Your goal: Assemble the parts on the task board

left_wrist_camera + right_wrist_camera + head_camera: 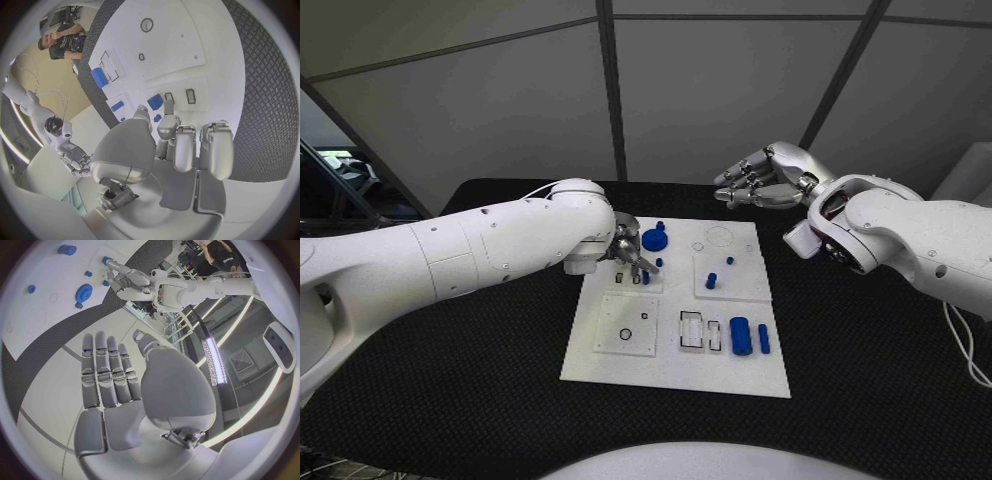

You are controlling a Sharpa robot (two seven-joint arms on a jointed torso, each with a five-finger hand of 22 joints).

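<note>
On the black desk [473, 400] sits the white task board [678, 370], blue parts [741, 336] scattered over it. Left hand [626, 258] reaches for a small part at the board's far left; right hand [764, 180] hovers beyond, fingers loose, grasping nothing.

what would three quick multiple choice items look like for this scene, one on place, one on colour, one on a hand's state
1. Where is the left hand?
A. over the task board's far left part
B. off the table
C. at the board's near edge

2. What colour is the round gear-like part?
A. red
B. blue
C. green

3. How is the right hand?
A. gripping a part
B. pressing the board
C. raised beyond the board, holding nothing

Answers: 1 A, the head view shows it by the gear-like part; 2 B, it is plainly blue; 3 C, its wrist view shows bare fingers.
</note>
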